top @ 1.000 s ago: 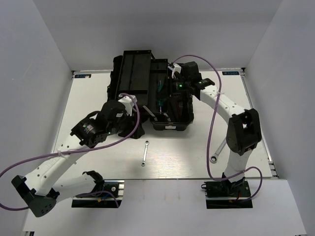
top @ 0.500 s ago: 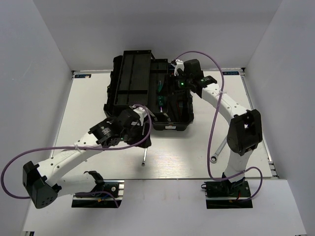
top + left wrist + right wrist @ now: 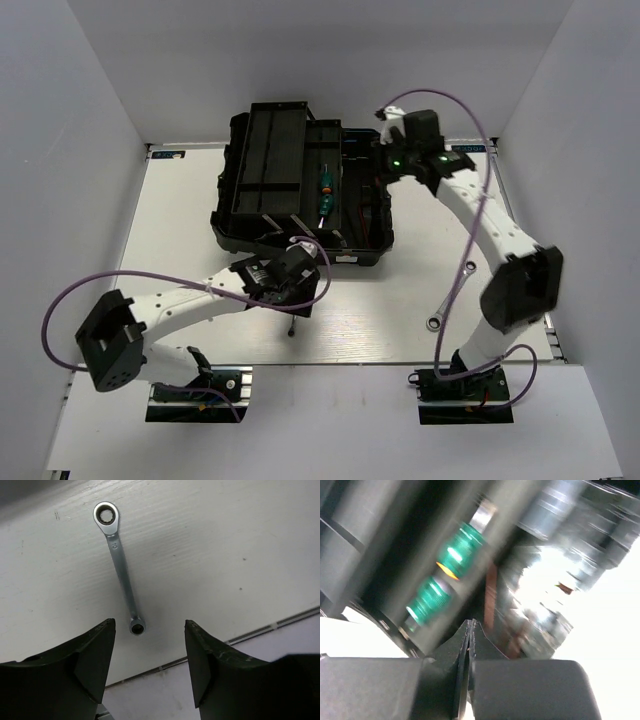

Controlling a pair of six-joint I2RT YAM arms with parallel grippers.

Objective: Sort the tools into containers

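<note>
A small silver wrench (image 3: 120, 565) lies flat on the white table, its small end (image 3: 136, 626) between the tips of my left gripper (image 3: 148, 625), which is open and hovers above it. From above, the left gripper (image 3: 300, 298) covers most of that wrench (image 3: 291, 327). A larger silver wrench (image 3: 438, 318) lies at the right, partly behind the right arm's cable. Two green-handled screwdrivers (image 3: 324, 190) lie end to end in the open black case (image 3: 262, 160). My right gripper (image 3: 383, 170) is over the case's right side, shut on nothing, the screwdrivers (image 3: 445, 580) blurred ahead of it (image 3: 470, 626).
The open case stands at the back middle of the table (image 3: 180, 230), its raised trays standing over its left side. Purple cables loop from both arms. White walls close in the sides and back. The table's near edge (image 3: 235, 639) runs just past the small wrench.
My left arm swung right and toward the near edge, ending over the small wrench. My right gripper drew back from inside the case toward the back right and closed.
</note>
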